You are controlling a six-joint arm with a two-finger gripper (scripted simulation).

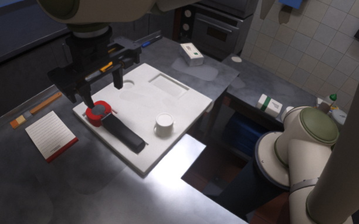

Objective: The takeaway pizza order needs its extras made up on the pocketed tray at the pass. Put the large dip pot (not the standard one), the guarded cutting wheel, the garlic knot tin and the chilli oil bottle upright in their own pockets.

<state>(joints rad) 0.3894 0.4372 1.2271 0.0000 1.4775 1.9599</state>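
The guarded cutting wheel point(113, 125), a red round guard with a long black handle, lies in its pocket at the near left corner of the white pocketed tray point(143, 113). A white dip pot point(164, 124) stands upright in a pocket near the tray's front right. A small round pocket point(128, 84) and a rectangular pocket point(168, 85) at the back of the tray hold nothing. A white tin with a green label point(192, 54) sits on the counter behind the tray. A bottle with a green cap point(330, 102) stands far right. My gripper point(103, 91) hangs just above the red guard, open and holding nothing.
A white box with a green band point(269, 105) lies on the lower side counter at right. A notepad with a red edge point(50, 135) and a brush point(35, 110) lie left of the tray. The counter drops off to the right of the tray. An oven stands behind.
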